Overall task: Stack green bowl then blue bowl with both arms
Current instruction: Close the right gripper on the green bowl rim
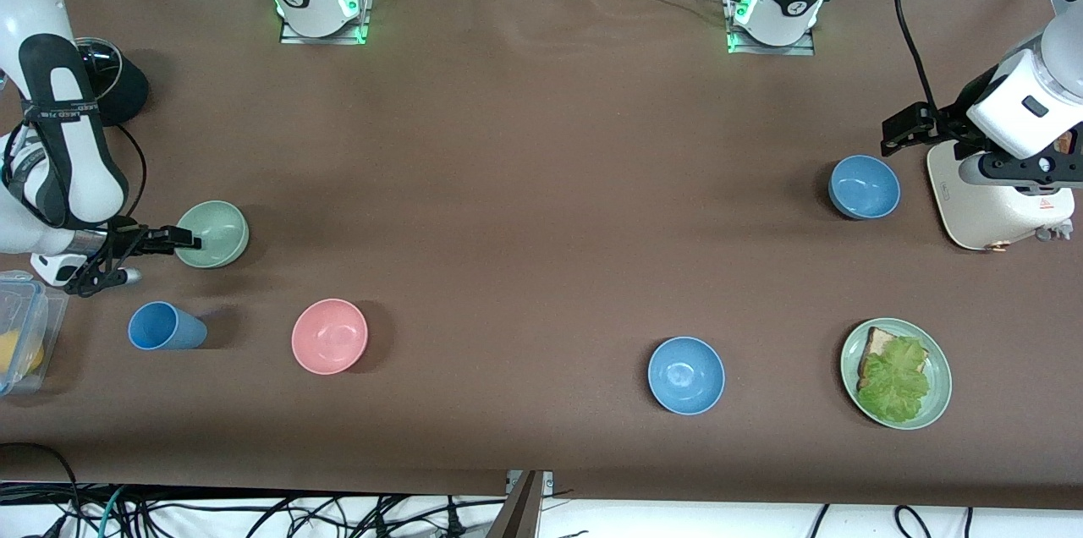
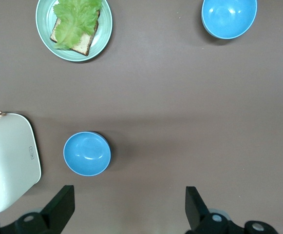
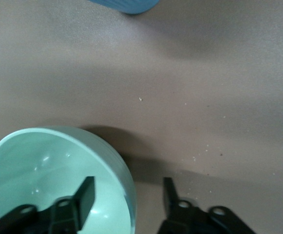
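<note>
The right hand (image 1: pixel 182 244) sits at the rim of the green bowl (image 1: pixel 212 233), a small, smooth, pale sage bowl standing toward the right arm's end of the brown matte surface (image 1: pixel 541 183). In the right wrist view one black finger (image 3: pixel 85 197) is inside the bowl (image 3: pixel 58 180) and the other is outside its wall, the jaws parted and straddling the rim, not clamped on it.

The left hand (image 1: pixel 909 128) hangs over the surface toward the left arm's end, just beside a glossy sky-blue bowl (image 1: pixel 864 187). In the left wrist view its two fingers (image 2: pixel 58 207) stand wide apart, gripping nothing, with that bowl (image 2: pixel 86 153) below them. A cream, round-cornered toaster (image 1: pixel 998 200) stands beside this bowl.

A second, identical blue bowl (image 1: pixel 686 375) lies nearer the front camera. Beside it sits a flat green plate (image 1: pixel 896 373) carrying toast under crinkled lettuce. A pink bowl (image 1: pixel 329 336) and a ribbed blue cup (image 1: pixel 165 326) standing upright are nearer the camera than the green bowl.
</note>
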Available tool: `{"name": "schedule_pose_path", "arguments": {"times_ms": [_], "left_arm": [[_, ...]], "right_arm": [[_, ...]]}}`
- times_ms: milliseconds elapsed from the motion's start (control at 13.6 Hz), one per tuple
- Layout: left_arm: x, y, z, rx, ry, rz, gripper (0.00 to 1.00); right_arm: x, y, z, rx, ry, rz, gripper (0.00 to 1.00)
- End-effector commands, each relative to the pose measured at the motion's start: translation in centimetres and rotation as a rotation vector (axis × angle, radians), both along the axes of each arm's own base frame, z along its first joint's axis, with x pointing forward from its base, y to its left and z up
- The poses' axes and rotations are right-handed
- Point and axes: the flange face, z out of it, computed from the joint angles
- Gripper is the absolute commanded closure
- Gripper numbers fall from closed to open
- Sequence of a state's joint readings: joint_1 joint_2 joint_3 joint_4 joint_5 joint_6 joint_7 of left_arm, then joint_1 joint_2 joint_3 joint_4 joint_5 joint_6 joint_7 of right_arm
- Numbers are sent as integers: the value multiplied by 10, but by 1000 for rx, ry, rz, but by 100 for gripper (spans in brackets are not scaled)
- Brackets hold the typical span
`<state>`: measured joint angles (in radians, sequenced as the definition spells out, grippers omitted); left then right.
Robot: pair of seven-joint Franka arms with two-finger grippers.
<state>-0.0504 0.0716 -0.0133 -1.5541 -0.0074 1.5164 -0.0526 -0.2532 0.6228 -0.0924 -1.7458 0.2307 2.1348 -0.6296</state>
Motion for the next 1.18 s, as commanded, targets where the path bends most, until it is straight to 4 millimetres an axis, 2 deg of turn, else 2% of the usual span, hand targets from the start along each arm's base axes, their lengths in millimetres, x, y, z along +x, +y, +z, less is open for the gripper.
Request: {"name": "schedule_pose_path", "arguments": {"times_ms": [0,147,368,589,811,1105], "left_arm": [[1,2,6,23,1,6,0],[1,2,6,22,1,6,0],[1,2,6,23,1,6,0],[0,2,7,23,0,7,0],[1,2,6,23,1,7,0],[0,2,7,23,1,6,0]], "right_arm": [[-3,0,3,25,-11,5,90],[-2,0,4,25,-12,5,99],[-1,2,8,29,-11,9,100],[1,8,25,45,-5,21,100],[7,32,63,70,-10,40,100],[15,89,103,97,8,9,100]]}}
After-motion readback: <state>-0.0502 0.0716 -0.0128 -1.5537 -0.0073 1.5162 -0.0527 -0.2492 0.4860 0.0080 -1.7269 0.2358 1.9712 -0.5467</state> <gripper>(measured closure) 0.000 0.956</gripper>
